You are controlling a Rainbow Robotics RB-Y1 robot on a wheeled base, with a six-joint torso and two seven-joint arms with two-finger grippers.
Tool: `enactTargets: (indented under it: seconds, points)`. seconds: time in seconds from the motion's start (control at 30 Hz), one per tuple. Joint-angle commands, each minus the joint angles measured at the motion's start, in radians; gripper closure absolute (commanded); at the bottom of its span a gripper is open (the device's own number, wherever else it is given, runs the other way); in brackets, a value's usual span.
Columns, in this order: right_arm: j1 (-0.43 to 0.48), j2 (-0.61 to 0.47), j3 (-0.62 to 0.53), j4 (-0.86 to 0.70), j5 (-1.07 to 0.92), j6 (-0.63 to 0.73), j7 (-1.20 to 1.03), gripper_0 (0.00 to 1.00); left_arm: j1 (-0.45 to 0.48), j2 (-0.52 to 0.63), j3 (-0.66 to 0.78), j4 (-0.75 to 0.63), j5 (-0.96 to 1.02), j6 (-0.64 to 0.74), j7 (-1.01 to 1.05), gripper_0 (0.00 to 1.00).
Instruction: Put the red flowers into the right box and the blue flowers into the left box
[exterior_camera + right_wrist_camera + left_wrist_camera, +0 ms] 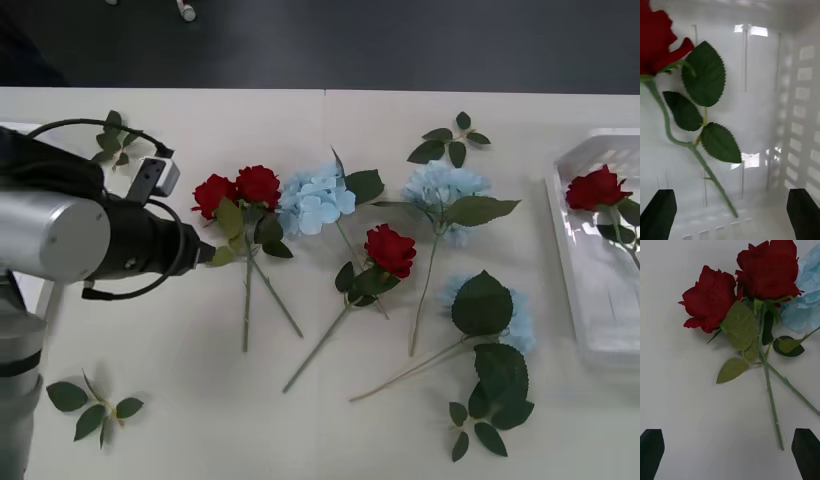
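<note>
Two red flowers lie crossed on the table, their blooms just ahead of my left gripper, which hovers open over bare table beside their stems. A third red flower lies mid-table. Another red flower rests in the right box; my right gripper hangs open above that flower's stem inside the box. Three blue flowers lie on the table. My left arm hides the left box.
Loose leaf sprigs lie at the front left, back left, back centre and front right. Long stems cross the table's middle. The table's far edge meets a dark floor.
</note>
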Motion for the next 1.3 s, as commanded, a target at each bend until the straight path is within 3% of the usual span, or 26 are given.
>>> enactTargets:
  seconds: [0.03, 0.33, 0.53, 0.8, 1.0, 1.1, 1.3]
  points:
    - [-0.039, -0.067, -0.063, -0.037, -0.118, 0.057, -0.002, 0.13, -0.07, -0.032, -0.025, 0.07, -0.032, -0.013, 0.011, 0.0]
    - [-0.099, -0.079, -0.086, -0.125, -0.349, 0.237, -0.009, 0.13, -0.176, -0.076, -0.081, 0.286, -0.102, -0.105, 0.023, 0.0]
    - [-0.095, -0.037, -0.078, -0.296, -0.458, 0.341, -0.155, 0.13, -0.244, -0.083, -0.121, 0.43, -0.121, -0.179, 0.031, 0.0]
    - [-0.079, 0.053, -0.059, -0.428, -0.428, 0.404, -0.227, 0.13, -0.285, -0.086, -0.173, 0.568, -0.138, -0.276, 0.037, 0.0]
    - [-0.082, 0.191, -0.048, -0.508, -0.277, 0.422, -0.224, 0.13, -0.291, -0.086, -0.221, 0.621, -0.155, -0.334, 0.039, 0.0]
    - [-0.073, 0.226, 0.007, -0.545, -0.216, 0.422, -0.229, 0.13, -0.291, -0.086, -0.232, 0.625, -0.159, -0.336, 0.039, 0.05]
    - [-0.05, 0.193, 0.25, -0.614, -0.144, 0.422, -0.35, 0.13, -0.291, -0.086, -0.259, 0.647, -0.176, -0.348, 0.039, 0.22]
